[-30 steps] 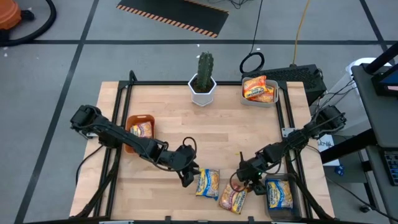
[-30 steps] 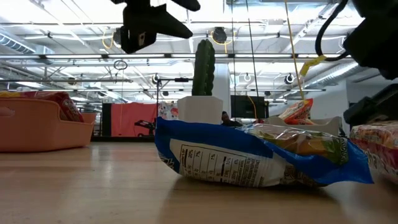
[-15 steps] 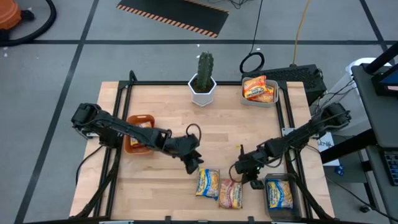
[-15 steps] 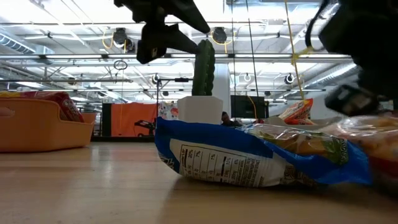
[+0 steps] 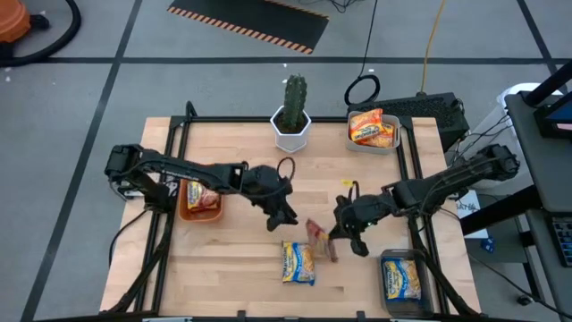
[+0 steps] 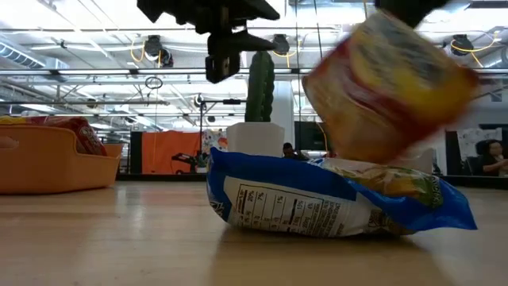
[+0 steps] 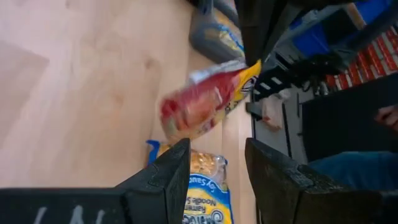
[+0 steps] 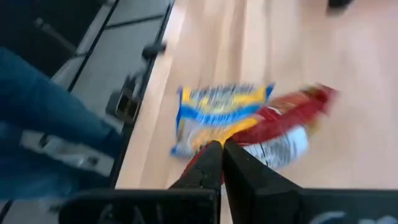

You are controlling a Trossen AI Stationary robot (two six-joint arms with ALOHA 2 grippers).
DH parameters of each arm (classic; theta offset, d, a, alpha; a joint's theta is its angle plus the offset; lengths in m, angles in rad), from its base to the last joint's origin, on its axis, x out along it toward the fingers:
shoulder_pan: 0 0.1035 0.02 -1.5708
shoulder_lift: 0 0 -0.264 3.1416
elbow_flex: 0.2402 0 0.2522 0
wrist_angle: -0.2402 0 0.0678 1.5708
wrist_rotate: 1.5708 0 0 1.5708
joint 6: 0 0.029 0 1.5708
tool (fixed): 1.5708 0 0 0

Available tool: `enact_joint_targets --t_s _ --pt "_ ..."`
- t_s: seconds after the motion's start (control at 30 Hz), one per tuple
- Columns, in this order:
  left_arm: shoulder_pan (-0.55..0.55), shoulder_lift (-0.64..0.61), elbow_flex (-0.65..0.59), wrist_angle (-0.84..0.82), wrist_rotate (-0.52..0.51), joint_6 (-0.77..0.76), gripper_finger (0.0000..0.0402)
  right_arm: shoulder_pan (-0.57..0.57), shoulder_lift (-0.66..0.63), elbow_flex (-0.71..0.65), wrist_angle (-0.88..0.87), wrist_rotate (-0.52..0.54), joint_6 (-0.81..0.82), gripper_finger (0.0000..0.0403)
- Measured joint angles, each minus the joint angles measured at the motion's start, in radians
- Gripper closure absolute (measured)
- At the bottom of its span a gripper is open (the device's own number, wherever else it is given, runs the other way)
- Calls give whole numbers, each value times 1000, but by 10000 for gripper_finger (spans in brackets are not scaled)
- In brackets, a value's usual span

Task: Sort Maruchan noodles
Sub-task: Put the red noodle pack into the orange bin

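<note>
The right hand [image 5: 338, 234] was clamped on a red packet [image 5: 320, 239] lifted off the bench [image 5: 357, 188], just above a blue packet [image 5: 298, 263], while the left hand [image 5: 284, 217], fingers apart and empty, hovered beside it, the cactus pot [image 5: 291, 125] behind.

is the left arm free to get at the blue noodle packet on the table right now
Probably yes. The left pincer is open and empty, hovering high above and behind the blue packet, which lies flat on the table with nothing on it. The right pincer, shut on the red packet, hangs close by and could crowd the approach.
</note>
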Motion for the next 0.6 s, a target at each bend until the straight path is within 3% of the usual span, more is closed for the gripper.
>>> enact_joint_targets --t_s 0.2,0.47,0.6 --pt "47 -88 2 85 16 148 226 -86 48 184 -166 3 -85 403" --pt "94 -126 2 35 18 355 99 -215 155 388 -198 -15 -295 403" --pt "133 -126 1 -5 18 371 68 -265 201 466 -195 -24 -358 403"
